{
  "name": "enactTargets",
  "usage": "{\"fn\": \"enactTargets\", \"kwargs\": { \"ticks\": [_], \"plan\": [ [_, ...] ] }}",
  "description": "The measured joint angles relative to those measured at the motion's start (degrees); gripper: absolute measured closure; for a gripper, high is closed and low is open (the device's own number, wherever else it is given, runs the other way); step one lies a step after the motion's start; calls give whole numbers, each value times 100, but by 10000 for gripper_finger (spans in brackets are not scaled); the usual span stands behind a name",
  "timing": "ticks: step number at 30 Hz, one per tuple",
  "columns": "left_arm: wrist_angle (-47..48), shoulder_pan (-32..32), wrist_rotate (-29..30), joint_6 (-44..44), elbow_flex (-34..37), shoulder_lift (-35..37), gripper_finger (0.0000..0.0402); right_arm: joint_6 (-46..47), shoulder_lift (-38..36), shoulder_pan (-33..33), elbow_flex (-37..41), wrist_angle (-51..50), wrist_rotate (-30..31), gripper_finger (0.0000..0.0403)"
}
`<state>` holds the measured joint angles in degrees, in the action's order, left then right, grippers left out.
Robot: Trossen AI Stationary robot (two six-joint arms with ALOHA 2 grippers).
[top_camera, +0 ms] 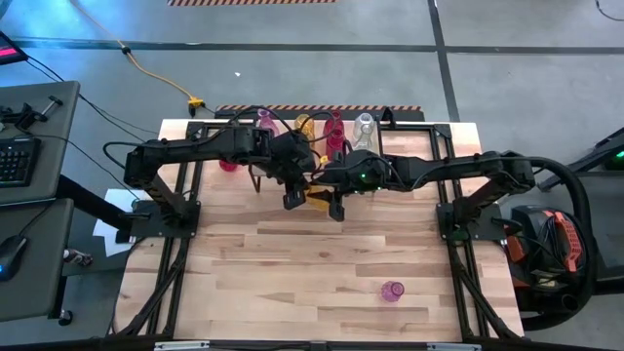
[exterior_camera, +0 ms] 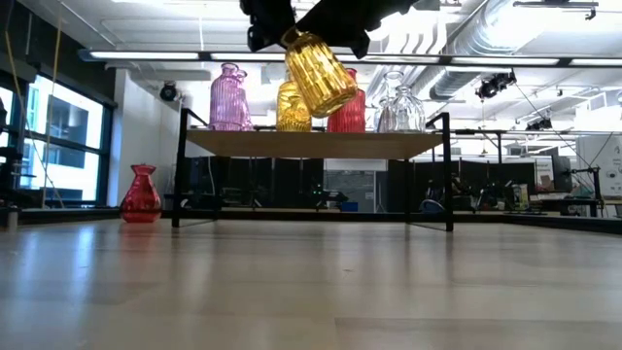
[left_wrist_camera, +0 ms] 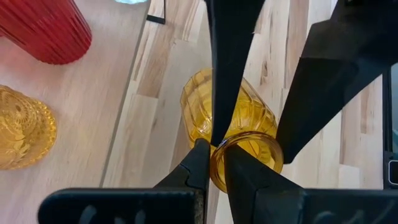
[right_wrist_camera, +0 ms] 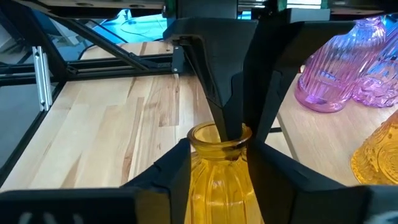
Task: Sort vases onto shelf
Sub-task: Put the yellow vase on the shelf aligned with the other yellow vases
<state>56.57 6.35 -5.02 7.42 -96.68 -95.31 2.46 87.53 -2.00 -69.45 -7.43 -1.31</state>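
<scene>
Only the low view shows the yellow vase (exterior_camera: 320,73) tilted midair; wrist views show the left hand clamped on its rim and the right hand opening at its neck.

Low view across the table (exterior_camera: 311,292). A yellow vase (exterior_camera: 321,72) is hanging tilted in the air, neck uppermost, above and in front of the shelf (exterior_camera: 313,143); dark gripper parts are meeting at its neck at the picture's upper edge. On the shelf top, a pink vase (exterior_camera: 228,98), a second yellow vase (exterior_camera: 289,112), a red vase (exterior_camera: 350,112) and clear vases (exterior_camera: 400,105) are standing upright. Another red vase (exterior_camera: 142,193) is standing on the table, left of the shelf's legs.
</scene>
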Motion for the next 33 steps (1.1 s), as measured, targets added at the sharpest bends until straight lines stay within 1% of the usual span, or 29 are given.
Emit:
{"fn": "enactTargets", "kwargs": {
  "ticks": [7,10,12,17,22,25,28,33],
  "plan": [
    [-20,2,1,58,0,2,381,259,186,0,0,149,47,231],
    [46,9,39,63,0,2,381,359,252,3,-2,210,281,219],
    [58,11,80,94,0,2,381,550,269,-22,-5,269,272,215],
    [203,78,123,84,-2,13,381,762,308,-24,-298,32,207,213],
    [145,87,163,92,-20,34,381,274,383,-45,-570,-381,220,212],
    [184,87,172,94,-11,7,381,262,581,-59,-706,-589,213,212],
    [316,87,205,94,-8,7,381,271,742,-55,-842,-630,355,212],
    [371,90,233,101,-7,7,381,140,774,-48,-998,-761,425,212]
  ]
}}
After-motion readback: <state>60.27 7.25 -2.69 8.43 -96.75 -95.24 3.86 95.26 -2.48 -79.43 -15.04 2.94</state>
